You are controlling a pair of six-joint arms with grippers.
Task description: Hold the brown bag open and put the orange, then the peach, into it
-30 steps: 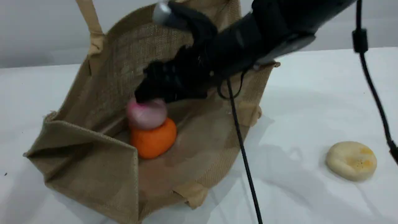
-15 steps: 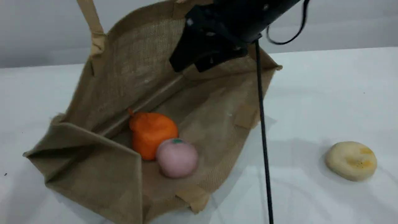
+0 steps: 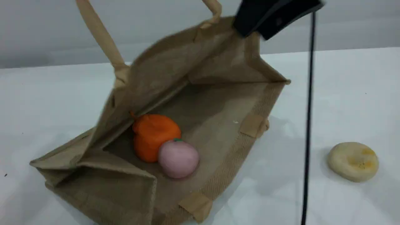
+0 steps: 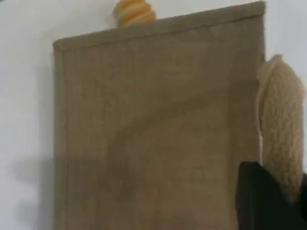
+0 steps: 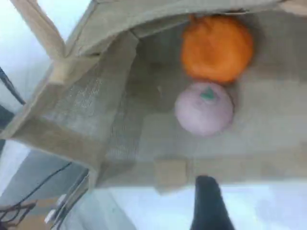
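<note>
The brown bag (image 3: 218, 103) lies on its side on the table with its mouth held open toward the camera. One beige handle (image 3: 100, 34) is pulled up out of the top of the scene view. In the left wrist view my left gripper (image 4: 288, 201) is shut on that handle (image 4: 280, 129). The orange (image 3: 154, 134) lies inside the bag. The pink peach (image 3: 178, 157) rests against it on the near side, free of any gripper. My right gripper (image 3: 253, 31) hangs open and empty above the bag's far right rim. Its fingertip (image 5: 208, 201) shows above the orange (image 5: 218, 48) and peach (image 5: 204, 108).
A flat pale-yellow bun (image 3: 353, 161) lies on the white table at the right. A black cable (image 3: 307, 125) hangs straight down from the right arm between bag and bun. A striped yellow-orange loaf (image 4: 134, 12) peeks out beyond the bag in the left wrist view.
My right gripper let go of the peach and rose up and to the right, out of the bag. The peach rolled down beside the orange. The bag's raised side shifted right.
</note>
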